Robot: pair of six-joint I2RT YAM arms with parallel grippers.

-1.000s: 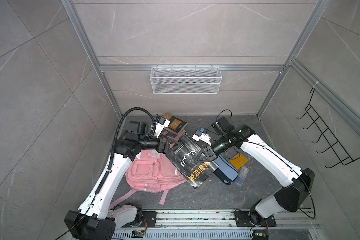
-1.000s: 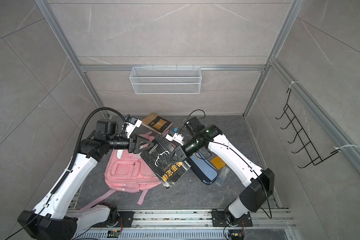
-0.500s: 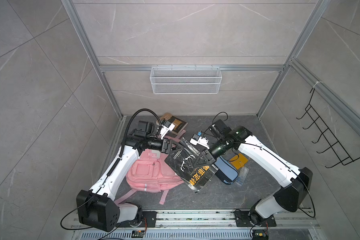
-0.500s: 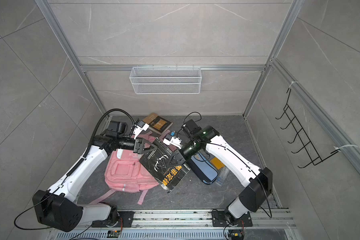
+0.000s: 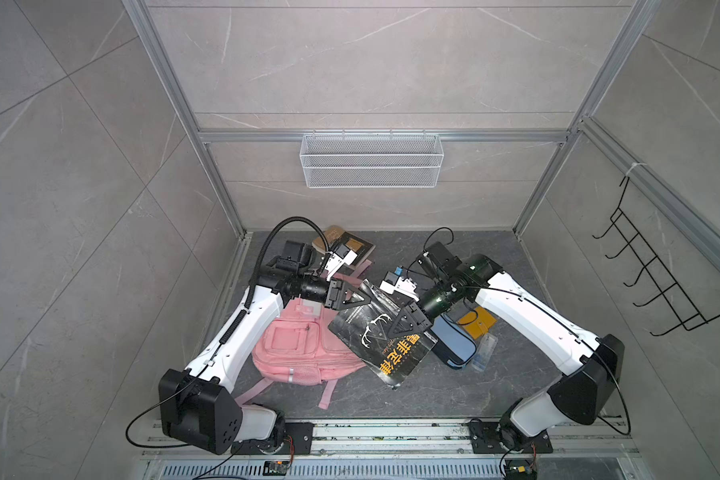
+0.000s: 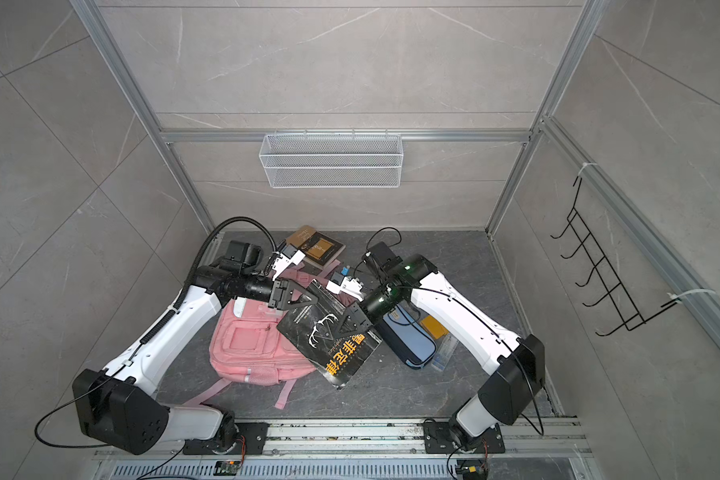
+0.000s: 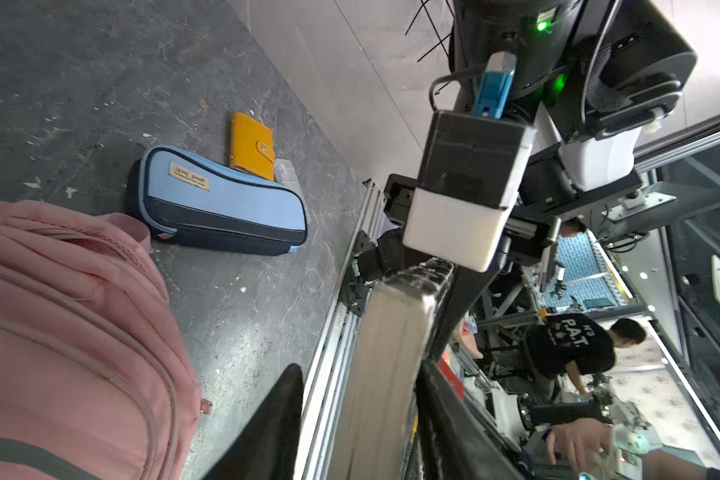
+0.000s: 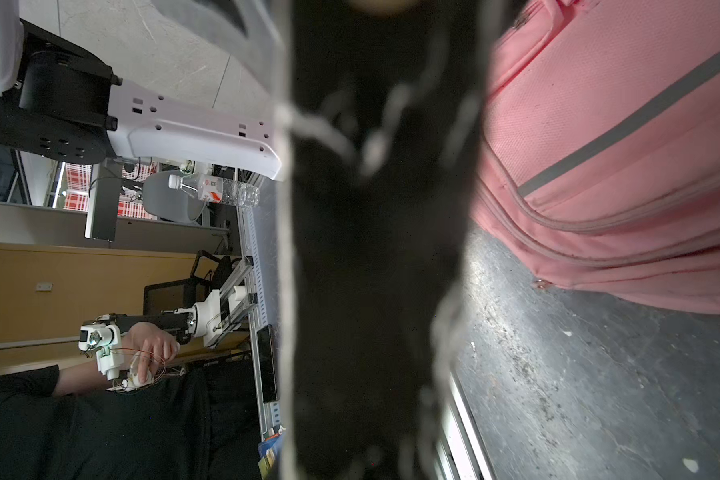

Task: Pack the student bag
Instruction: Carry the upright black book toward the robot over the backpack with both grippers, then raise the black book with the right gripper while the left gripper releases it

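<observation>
Our bag (image 5: 300, 345) lies flat under the left arm, long axis front to back, just left of and below both jaws. The book (image 5: 385, 353) overlaps its right edge, clamped by our right gripper (image 5: 398, 328). Our left gripper (image 5: 362, 297) straddles its far corner, jaws apart. The pencil case (image 5: 454, 345) and wallet (image 5: 476, 322) lie clear, right.

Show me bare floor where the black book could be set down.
Bare: the front strip of floor between pencil case and rail; the back patch right of the brown book. Crowded: the middle, bag to wallet.
</observation>
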